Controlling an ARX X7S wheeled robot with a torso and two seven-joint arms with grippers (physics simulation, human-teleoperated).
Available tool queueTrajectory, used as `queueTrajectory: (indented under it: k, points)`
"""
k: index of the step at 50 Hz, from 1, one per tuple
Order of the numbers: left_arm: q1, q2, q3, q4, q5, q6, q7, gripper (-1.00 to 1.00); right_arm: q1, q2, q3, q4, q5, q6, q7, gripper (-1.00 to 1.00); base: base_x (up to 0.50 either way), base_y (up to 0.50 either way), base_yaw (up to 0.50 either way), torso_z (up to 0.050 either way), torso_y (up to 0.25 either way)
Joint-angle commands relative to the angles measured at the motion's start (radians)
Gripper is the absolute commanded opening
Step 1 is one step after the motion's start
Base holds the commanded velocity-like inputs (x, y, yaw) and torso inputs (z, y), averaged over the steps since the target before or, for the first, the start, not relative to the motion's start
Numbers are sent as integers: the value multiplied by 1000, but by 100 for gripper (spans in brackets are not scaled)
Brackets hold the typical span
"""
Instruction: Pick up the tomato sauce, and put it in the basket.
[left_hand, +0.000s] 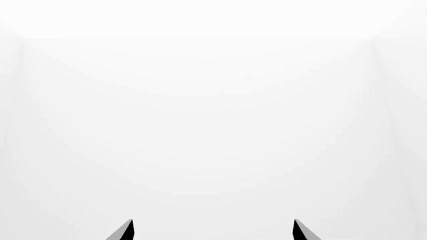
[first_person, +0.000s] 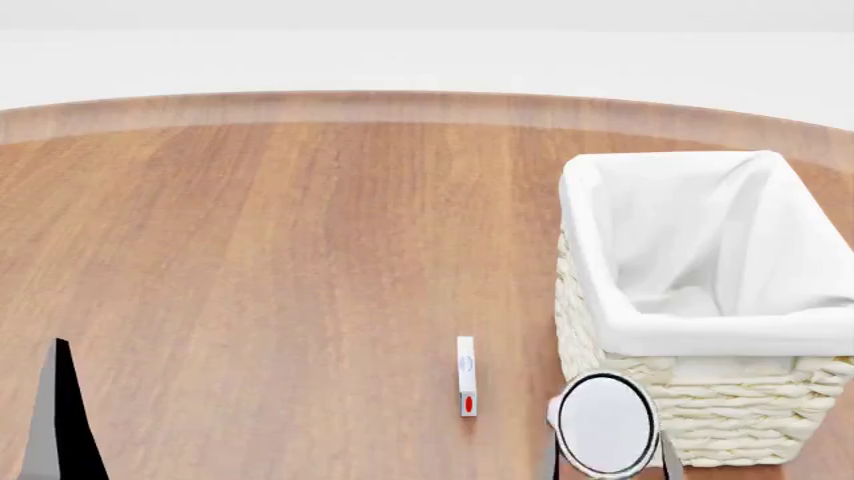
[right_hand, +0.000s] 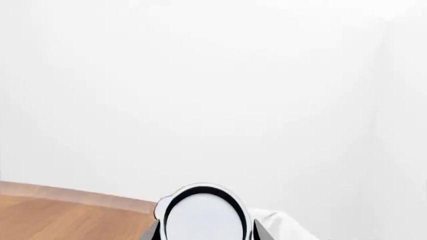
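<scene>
Very little of the robot's body is visible. In the left wrist view, the left gripper (left_hand: 213, 231) shows only two pointed fingertips (left_hand: 125, 231), black with a grey face. In the head view, a tall black and grey wedge (first_person: 56, 420) is seen. The right gripper (right_hand: 203, 235) shows thin dark fingers (right_hand: 255, 231).

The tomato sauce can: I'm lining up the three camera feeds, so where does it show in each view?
Head view: the tomato sauce can sits at the bottom edge, top facing the camera, in the right gripper, just in front of the basket.
Right wrist view: the can is at bottom centre, between the fingers.
Left wrist view: not in it.
Shared landmark: the wooden table, also at lower left of the right wrist view.
</scene>
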Motion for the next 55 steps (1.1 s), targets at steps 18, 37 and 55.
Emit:
queueTrajectory:
  k: [18, 37, 55]
  points:
    - [0, -8, -2, -7, 0, 2, -13, 100, 483, 10, 20, 29, -87, 124, -95, -100, 0, 0, 0, 0, 0]
    - [28, -16, 10, 26, 11, -1, -22, 100, 923, -47, 34, 888, 16, -169, -157, -100, 0, 0, 0, 0, 0]
    - [49, -34, -9, 59, -1, -3, -34, 100, 1426, -161, 55, 1925, 75, -396, -302, -100, 0, 0, 0, 0, 1]
